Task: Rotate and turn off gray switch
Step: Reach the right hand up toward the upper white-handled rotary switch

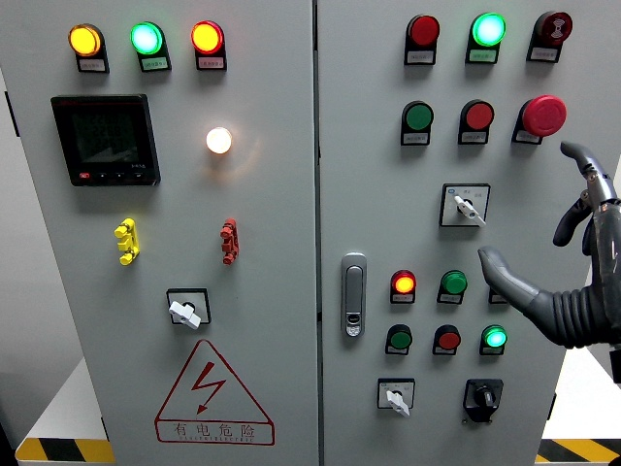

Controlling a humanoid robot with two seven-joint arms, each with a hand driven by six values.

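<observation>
Right hand: enters from the right edge, fingers partly curled, holding nothing; thumb points left toward the panel's middle rows, a finger arcs up near the red mushroom button.
Left hand: out of view.
Gray switch: on the right door, just left of the hand and apart from it; its white lever points down-right.
Other switches: one at lower left door, one at lower right door, a black knob beside it.
Lamps: yellow, green and red lit at top left; a white lamp glows below them.
Door handle: upright, by the seam.
</observation>
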